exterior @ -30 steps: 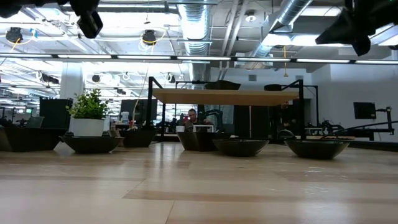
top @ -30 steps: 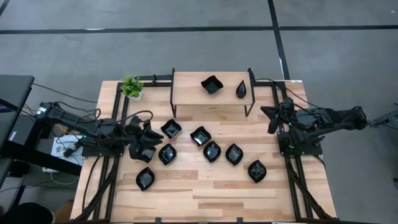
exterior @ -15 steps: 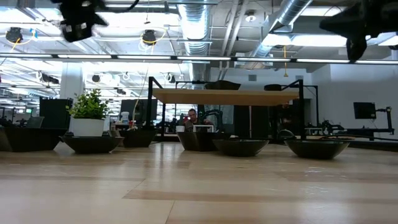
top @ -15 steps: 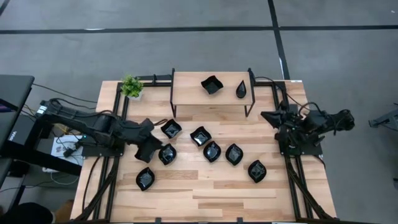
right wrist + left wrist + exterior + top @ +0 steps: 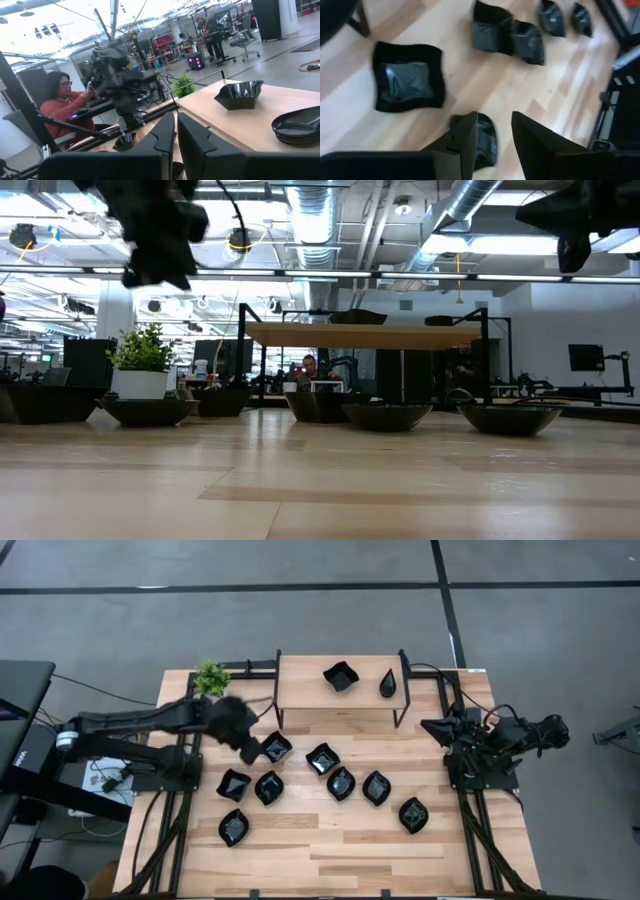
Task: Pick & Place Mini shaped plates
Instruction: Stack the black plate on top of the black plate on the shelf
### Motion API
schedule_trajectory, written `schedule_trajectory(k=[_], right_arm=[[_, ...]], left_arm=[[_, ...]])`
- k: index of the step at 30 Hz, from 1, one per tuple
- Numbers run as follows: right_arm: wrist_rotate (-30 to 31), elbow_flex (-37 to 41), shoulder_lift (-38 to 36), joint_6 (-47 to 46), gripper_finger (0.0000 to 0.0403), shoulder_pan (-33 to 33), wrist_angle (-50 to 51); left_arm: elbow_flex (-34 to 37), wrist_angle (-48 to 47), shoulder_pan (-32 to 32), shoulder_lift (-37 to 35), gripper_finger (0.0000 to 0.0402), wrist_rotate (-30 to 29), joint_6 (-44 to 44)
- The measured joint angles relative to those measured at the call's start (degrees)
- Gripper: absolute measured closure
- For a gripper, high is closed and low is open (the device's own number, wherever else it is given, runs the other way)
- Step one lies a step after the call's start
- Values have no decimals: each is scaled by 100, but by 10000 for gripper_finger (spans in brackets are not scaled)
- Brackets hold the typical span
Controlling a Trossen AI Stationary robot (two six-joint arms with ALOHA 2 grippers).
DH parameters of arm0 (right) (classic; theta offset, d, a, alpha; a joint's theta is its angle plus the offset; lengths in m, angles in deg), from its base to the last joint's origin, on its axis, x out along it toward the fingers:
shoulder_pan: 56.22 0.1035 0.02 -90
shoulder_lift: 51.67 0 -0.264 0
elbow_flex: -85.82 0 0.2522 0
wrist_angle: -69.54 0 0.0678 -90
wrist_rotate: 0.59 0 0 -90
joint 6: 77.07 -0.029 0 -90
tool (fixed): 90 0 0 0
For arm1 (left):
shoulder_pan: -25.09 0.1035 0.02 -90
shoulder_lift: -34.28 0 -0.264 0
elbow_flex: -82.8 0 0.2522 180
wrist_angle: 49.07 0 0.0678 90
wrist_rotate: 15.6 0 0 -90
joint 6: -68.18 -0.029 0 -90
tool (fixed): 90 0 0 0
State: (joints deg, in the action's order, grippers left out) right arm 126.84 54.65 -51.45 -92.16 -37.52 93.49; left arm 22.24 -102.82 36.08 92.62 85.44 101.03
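Several glossy black mini plates lie flat on the wooden table (image 5: 300, 840): a wavy square one (image 5: 275, 747), others in a loose row (image 5: 341, 783) and three toward the left (image 5: 233, 783). Two more plates (image 5: 341, 676) sit on the raised shelf (image 5: 300, 690). My left gripper (image 5: 250, 745) hangs open, high above the table (image 5: 160, 230), just left of the wavy square plate (image 5: 409, 82). In the left wrist view a plate (image 5: 485, 142) shows below the gripper (image 5: 495, 117). My right gripper (image 5: 432, 727) waits shut at the table's right edge (image 5: 176, 130).
A small green potted plant (image 5: 211, 678) stands at the far left corner beside the shelf's left leg (image 5: 280, 720). Black frame rails (image 5: 185, 810) run along both sides of the table. The near part of the table holds bare wood. A seated person (image 5: 60, 105) shows beyond the table.
My left gripper has swung from over the left group of plates toward the far edge and a little right, ending beside the wavy square plate. A plate shows now where the gripper stood before. My right arm has drawn its elbow in slightly at the right edge.
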Motion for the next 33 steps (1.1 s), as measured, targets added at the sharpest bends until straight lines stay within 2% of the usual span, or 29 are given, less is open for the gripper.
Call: schedule_trajectory(k=[4,7,15,20,26,29,33], right_arm=[[2,0,0,-109,385,0,12],[2,0,-1,-150,383,0,12],[2,0,-2,-148,385,-2,12],[4,0,-2,-147,386,-2,25],[7,0,-2,-149,386,-2,127],[7,0,-2,-150,386,-2,136],[7,0,-2,-149,386,-1,136]], left_arm=[[2,-15,976,563,280,621,-654],[4,-5,1404,939,280,941,-945],[4,142,1532,1443,280,1137,-1162],[4,312,1532,1447,280,855,-1164],[4,330,1525,1410,280,132,-1137],[6,324,1525,1467,276,-357,-743],[7,346,1502,1480,271,-460,-670]])
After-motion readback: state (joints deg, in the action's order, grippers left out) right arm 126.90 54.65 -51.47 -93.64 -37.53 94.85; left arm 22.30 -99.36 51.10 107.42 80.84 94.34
